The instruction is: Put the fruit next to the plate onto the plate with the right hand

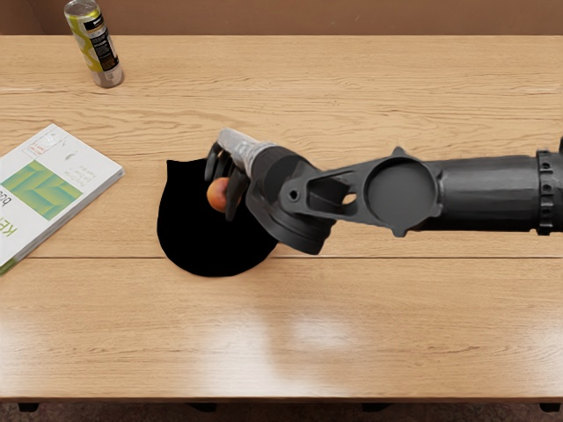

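A black round plate (pixel 189 237) lies flat on the wooden table, left of centre. My right arm reaches in from the right edge, and its hand (pixel 226 180) hovers over the plate's upper right part. The fingers are curled around a small orange fruit (pixel 216 194), which shows between them above the plate. Whether the fruit touches the plate cannot be told. The wrist and forearm hide the plate's right rim. The left arm is out of view.
A green and white book (pixel 44 186) lies at the left edge of the table. A can (pixel 94 42) with a yellow-green label stands at the far left corner. The table's front edge runs along the bottom.
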Available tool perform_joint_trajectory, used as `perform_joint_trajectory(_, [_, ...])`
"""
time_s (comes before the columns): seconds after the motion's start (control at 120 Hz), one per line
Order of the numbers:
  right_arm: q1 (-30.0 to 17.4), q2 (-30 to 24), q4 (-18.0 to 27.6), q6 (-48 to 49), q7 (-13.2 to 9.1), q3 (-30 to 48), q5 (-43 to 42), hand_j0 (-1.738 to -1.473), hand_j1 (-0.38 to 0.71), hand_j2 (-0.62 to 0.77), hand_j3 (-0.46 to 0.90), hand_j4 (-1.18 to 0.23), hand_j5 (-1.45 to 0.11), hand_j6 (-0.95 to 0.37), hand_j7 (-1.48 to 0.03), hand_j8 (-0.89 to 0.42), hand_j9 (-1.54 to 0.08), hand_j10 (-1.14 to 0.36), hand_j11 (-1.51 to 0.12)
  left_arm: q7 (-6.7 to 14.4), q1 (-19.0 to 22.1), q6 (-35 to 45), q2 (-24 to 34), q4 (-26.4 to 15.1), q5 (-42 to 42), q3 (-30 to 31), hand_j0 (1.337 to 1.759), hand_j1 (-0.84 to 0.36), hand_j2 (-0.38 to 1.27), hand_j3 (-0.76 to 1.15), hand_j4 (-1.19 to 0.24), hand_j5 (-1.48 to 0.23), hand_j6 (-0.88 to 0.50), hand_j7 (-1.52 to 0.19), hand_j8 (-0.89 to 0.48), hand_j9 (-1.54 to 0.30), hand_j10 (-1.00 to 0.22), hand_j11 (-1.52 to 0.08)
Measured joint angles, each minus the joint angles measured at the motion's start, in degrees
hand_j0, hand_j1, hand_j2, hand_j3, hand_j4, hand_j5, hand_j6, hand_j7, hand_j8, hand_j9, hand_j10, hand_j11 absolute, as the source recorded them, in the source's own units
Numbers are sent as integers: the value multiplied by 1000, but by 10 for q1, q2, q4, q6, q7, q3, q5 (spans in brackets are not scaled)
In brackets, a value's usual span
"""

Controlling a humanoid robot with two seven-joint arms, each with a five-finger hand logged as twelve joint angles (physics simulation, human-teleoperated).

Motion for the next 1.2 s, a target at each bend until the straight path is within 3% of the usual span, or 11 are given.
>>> perform_joint_trajectory(0.058, [-4, 0, -3, 0, 0, 0, -3, -1655, 215, 561, 0, -841, -1118, -602, -1103, -546, -1131, -833, -1135, 0, 0, 0, 0, 0, 0, 0, 1658, 332, 3, 0, -15, -19, -15, -19, -15, -19, -15, -19])
perform_joint_trajectory(0.142, [-10, 0, -9, 3, 0, 1, -16, -1656, 28, 368, 0, -561, -746, -402, -736, -365, -754, -556, -757, 0, 0, 0, 0, 0, 0, 0, 1658, 332, 3, 0, -15, -19, -15, -19, -15, -19, -15, -19])
perform_joint_trajectory(0.233, [-15, 0, -12, 4, 0, 2, -23, -1657, -109, 235, 0, -358, -476, -257, -470, -233, -481, -355, -483, 0, 0, 0, 0, 0, 0, 0, 1658, 332, 3, 0, -15, -19, -15, -19, -15, -19, -15, -19])
perform_joint_trajectory(0.417, [-19, 0, -13, 11, -1, 6, -22, -1658, -251, 96, 0, -146, -194, -105, -191, -96, -196, -145, -197, 0, 0, 0, 0, 0, 0, 0, 1658, 332, 3, 0, -15, -19, -15, -19, -15, -19, -15, -19])
perform_joint_trajectory(0.525, [-51, 0, -13, 17, -1, 49, -22, -1658, -292, 57, 0, -86, -114, -62, -113, -57, -115, -85, -116, 0, 0, 0, 0, 0, 0, 0, 1658, 332, 3, 0, -15, -19, -15, -19, -15, -19, -15, -19])
perform_joint_trajectory(0.592, [-98, 0, -11, 57, -1, 124, -13, -1658, -308, 41, 0, -62, -82, -45, -81, -41, -83, -62, -84, 0, -1, 0, 0, 0, 0, 0, 1658, 332, 3, 0, -15, -19, -15, -19, -15, -19, -15, -19])
perform_joint_trajectory(0.692, [-211, 0, -10, 232, -1, 314, 82, -1658, -324, 25, 0, -38, -51, -28, -50, -25, -51, -38, -51, 0, -5, 0, 0, 0, 0, 0, 1658, 332, 3, 0, -15, -19, -15, -19, -15, -19, -15, -19])
perform_joint_trajectory(0.808, [-270, -2, -11, 442, -1, 422, 240, -1658, -335, 14, 0, -21, -29, -16, -28, -14, -29, -21, -29, 0, -5, 0, 0, 0, 0, 0, 1658, 332, 3, 0, -15, -19, -15, -19, -15, -19, -15, -19])
perform_joint_trajectory(0.95, [-291, -56, -10, 587, -1, 463, 425, -1658, -342, 7, 0, -11, -14, -8, -14, -7, -14, -11, -14, 0, -6, 0, 0, 0, 0, 0, 1658, 332, 3, 0, -15, -19, -15, -19, -15, -19, -15, -19])
perform_joint_trajectory(1.2, [-359, -212, -10, 633, -1, 467, 583, -1658, -347, 2, 0, -3, -4, -1, -4, -1, -4, -3, -4, 0, -5, 0, 0, 0, 0, 0, 1658, 332, 3, 0, -15, -19, -15, -19, -15, -19, -15, -19])
